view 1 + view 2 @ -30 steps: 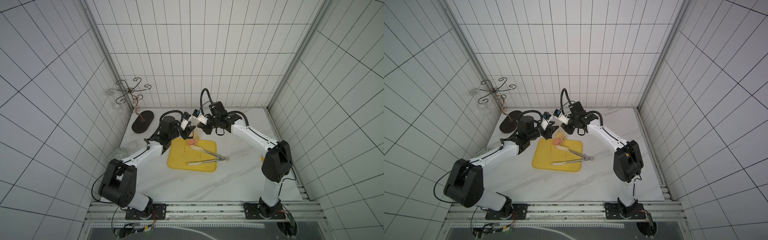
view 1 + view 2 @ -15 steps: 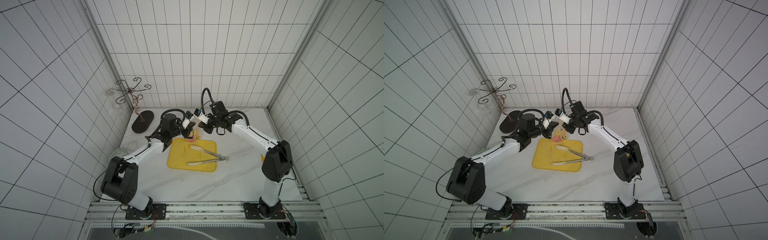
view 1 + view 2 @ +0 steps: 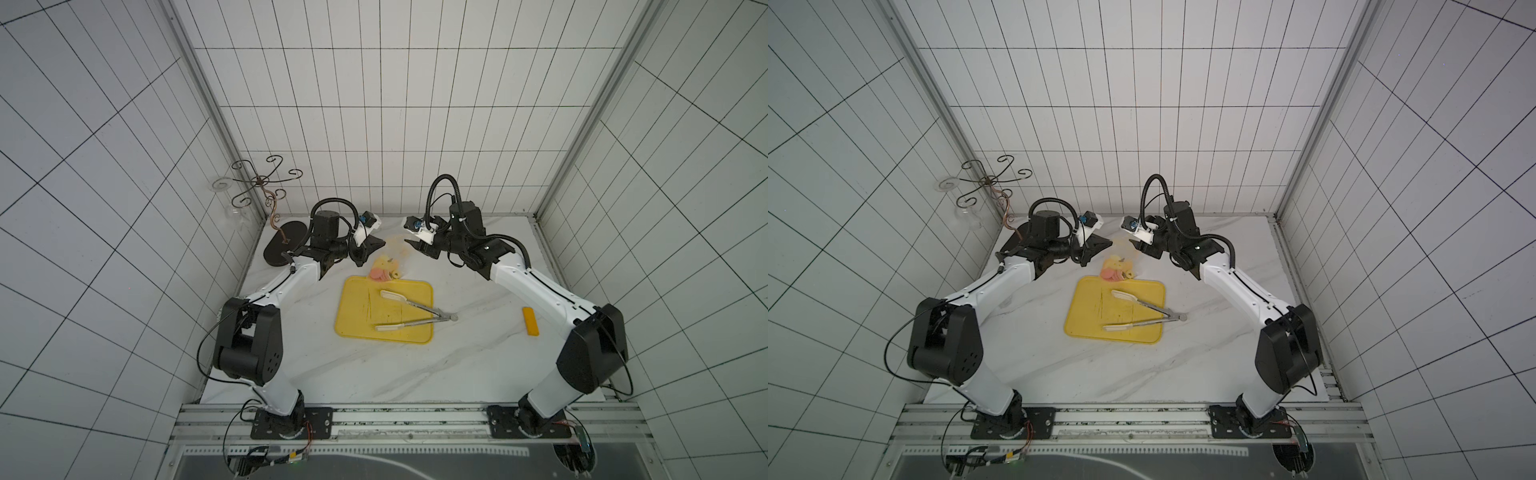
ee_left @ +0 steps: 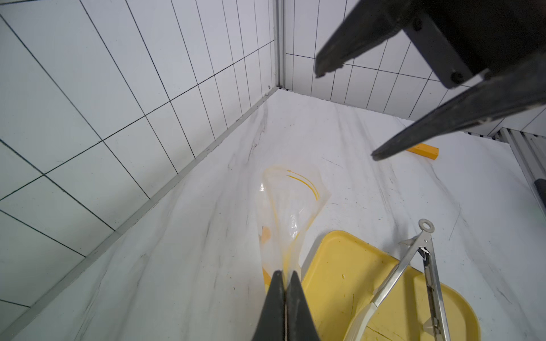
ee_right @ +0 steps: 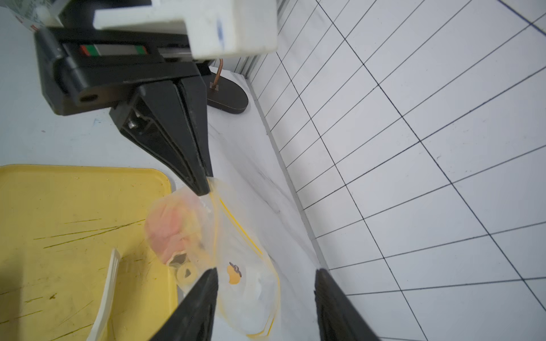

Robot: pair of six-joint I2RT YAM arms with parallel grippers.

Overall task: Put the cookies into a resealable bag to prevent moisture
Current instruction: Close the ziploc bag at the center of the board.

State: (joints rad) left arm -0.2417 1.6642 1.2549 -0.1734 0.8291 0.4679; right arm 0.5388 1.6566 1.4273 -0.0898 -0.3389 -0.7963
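**At the tray's far edge: bag pinched by the left jaws, right jaws spread and empty**

Toward the back of the white desk [image 3: 374, 365], just beyond the far rim of the yellow tray [image 3: 361, 316], the resealable bag [image 5: 251, 283] hangs between the two arms. The left jaws are clenched on it. The left wrist view shows the two tips pressed together with a fold of the clear film [image 4: 292, 203] caught between them. From that pinch the pouch fans out away from the jaws, its yellow seal lines curving across the open end.

The cookies [image 5: 168, 227] show through the plastic as a bunch of pink discs with a pale ring-shaped piece beside them. They sit low in the bag, next to the tray's corner. In both top views they appear as a pink cluster [image 3: 380, 273] [image 3: 1113, 273] touching the tray's far edge. Whether the bag's underside rests on the desk cannot be told.

The right jaws stand parted and hold nothing. Seen from the right wrist, the bag lies beyond and below the gap, nearer one tip than the other.

Metal tongs [image 3: 415, 309] lie splayed on the tray. A small yellow block [image 3: 530, 321] sits well apart, near the right arm.
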